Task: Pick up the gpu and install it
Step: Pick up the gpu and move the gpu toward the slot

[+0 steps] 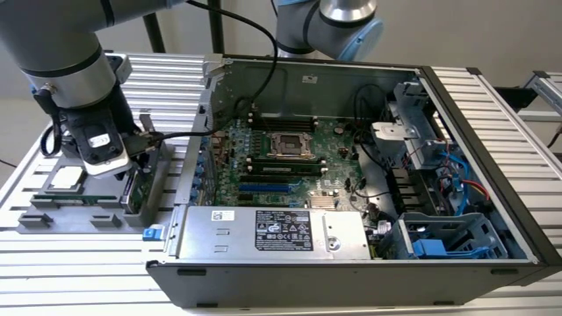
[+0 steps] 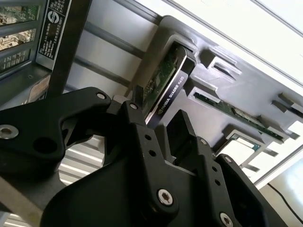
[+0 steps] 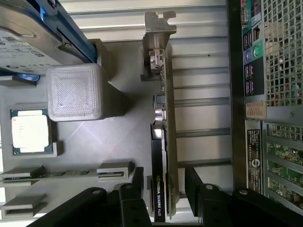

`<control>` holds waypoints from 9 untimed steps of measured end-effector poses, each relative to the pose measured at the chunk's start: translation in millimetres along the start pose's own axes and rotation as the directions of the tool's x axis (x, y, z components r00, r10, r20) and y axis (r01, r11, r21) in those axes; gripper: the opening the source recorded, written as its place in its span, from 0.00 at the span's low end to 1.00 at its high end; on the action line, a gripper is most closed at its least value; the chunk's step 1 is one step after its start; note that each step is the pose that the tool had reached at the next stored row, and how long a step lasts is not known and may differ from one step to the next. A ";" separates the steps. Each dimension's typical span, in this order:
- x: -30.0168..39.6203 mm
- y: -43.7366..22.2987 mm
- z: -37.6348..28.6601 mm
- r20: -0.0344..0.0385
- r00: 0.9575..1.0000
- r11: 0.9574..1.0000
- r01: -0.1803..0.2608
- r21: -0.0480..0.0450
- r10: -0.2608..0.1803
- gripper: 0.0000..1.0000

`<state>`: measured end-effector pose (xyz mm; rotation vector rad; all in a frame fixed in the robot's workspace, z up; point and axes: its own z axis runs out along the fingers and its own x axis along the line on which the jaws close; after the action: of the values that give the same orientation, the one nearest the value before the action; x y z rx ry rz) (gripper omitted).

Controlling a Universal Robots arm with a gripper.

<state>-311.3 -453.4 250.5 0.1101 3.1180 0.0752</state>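
Exterior view: your arm [image 1: 62, 59] is low over the grey parts tray [image 1: 88, 227] beside the open case [image 1: 351, 280]. The gpu [image 1: 131, 191] stands on edge in the tray's slot, which leaves its top edge free to grab. Second wrist view: the gripper [image 2: 161, 130] is lined up along the card. First wrist view: the jaws are spread, one finger [image 3: 136, 182] on each side of the card's end opposite the bracket [image 3: 158, 28], and I judge they're not pinching yet.

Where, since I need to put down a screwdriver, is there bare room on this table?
Bare slatted table lies next to the grey tray, at the exterior view's lower left, and beside the computer case on the exterior view's right. Crowded: the tray, where the open gripper straddles the gpu, and the case interior.
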 end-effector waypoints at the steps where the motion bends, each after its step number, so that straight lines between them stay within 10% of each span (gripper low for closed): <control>1: 0.1 0.9 0.5 0.000 1.000 1.000 0.000 0.000 0.000 1.00; 9: 0.6 7.2 5.5 0.000 1.000 1.000 0.000 0.000 0.000 1.00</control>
<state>-311.3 -446.0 245.4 0.1099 3.1178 0.0753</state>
